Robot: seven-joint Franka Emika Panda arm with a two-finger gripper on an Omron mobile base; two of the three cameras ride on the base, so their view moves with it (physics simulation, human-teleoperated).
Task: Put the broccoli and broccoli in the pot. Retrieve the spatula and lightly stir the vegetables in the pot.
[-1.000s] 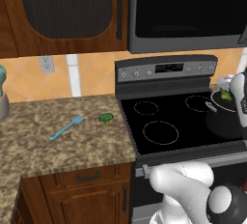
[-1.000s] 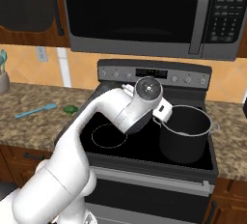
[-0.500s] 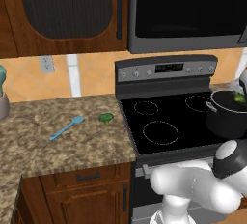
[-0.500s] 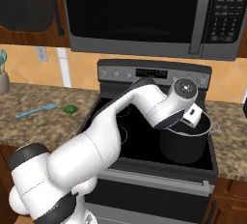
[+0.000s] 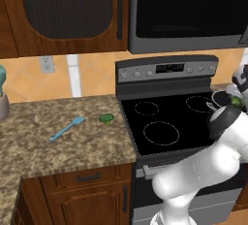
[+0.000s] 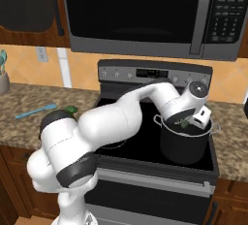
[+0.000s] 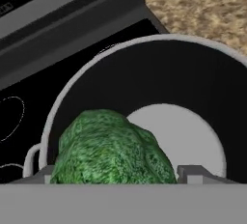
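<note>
My gripper (image 7: 116,175) is shut on a dark-green broccoli (image 7: 111,153), which sits between the fingertips (image 7: 193,172) just above the open mouth of the dark pot (image 7: 144,42). The pot's pale bottom is bare. From the right base view, the gripper (image 6: 186,124) hangs over the pot (image 6: 186,146) on the stove's right front burner, with the broccoli (image 6: 183,123) at rim height. A second broccoli (image 5: 107,118) lies on the granite counter beside the stove, and the light-blue spatula (image 5: 67,128) lies just left of it.
The black cooktop (image 5: 160,122) lies left of the pot, with the control panel behind it and a microwave (image 6: 145,10) overhead. A utensil holder (image 6: 4,76) stands at the counter's far left. My white arm arches across the stove front.
The arm has swung right across the cooktop, carrying the broccoli from beside the pot's left rim to over its opening. The counter broccoli and spatula have not moved.
</note>
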